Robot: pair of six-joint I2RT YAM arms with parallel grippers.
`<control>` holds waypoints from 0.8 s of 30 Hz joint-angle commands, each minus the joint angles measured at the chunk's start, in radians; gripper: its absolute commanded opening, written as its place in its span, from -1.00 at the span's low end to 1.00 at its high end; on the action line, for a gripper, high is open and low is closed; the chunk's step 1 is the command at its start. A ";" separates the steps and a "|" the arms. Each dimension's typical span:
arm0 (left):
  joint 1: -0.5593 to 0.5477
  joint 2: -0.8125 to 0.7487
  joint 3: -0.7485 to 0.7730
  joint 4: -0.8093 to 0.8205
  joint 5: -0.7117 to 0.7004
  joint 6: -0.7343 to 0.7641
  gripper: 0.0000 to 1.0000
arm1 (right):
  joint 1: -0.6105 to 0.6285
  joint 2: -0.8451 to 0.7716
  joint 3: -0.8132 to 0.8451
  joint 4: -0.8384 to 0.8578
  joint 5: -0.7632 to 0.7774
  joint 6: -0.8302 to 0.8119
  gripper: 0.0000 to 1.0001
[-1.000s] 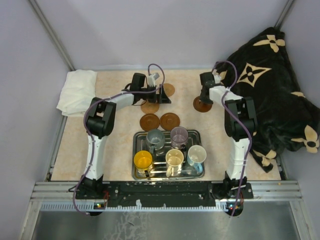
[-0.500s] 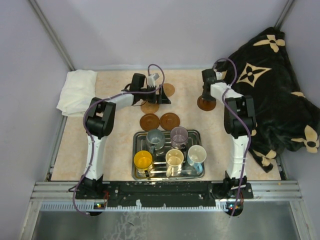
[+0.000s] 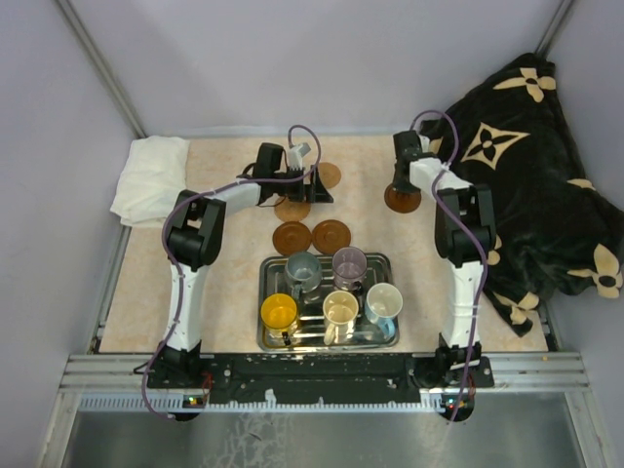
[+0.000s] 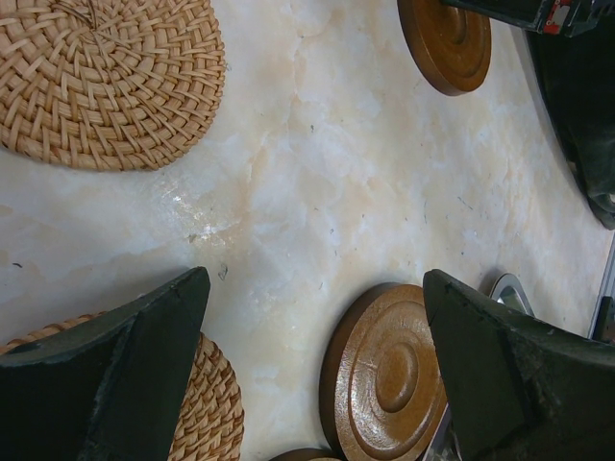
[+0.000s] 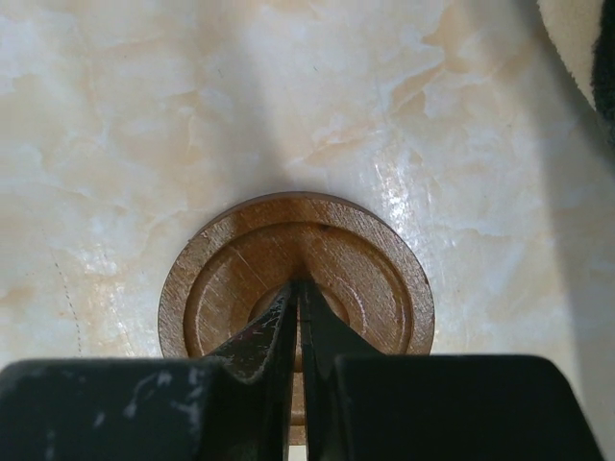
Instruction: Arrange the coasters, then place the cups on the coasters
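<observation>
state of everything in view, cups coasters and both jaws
cups, all five upright in the tray, none on a coaster
coasters, flat on the table, bare
left jaws, wide open, empty
right jaws, shut, tips at a wooden coaster's centre

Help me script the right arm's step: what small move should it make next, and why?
Probably slide the lone coaster leftward. The right gripper is shut with its tips on that coaster's centre, and it lies apart, right of the other four coasters. All five cups wait on the tray, so arranging likely comes first.
</observation>
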 commanded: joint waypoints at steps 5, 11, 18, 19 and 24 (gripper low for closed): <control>-0.003 0.001 -0.006 -0.094 -0.037 0.021 0.99 | 0.007 0.040 0.004 -0.026 -0.013 -0.023 -0.86; 0.001 -0.027 -0.012 -0.100 -0.058 0.036 0.99 | 0.062 -0.084 -0.072 0.000 0.055 -0.053 -0.84; 0.040 -0.118 -0.110 0.023 -0.054 -0.022 0.99 | 0.141 -0.169 0.000 -0.033 0.103 -0.106 -0.79; 0.048 -0.137 -0.135 0.054 -0.050 -0.036 0.99 | 0.146 -0.168 0.023 -0.038 0.086 -0.107 -0.78; 0.080 -0.241 -0.228 0.149 -0.065 -0.066 0.99 | 0.163 -0.094 0.194 -0.083 -0.057 -0.124 -0.76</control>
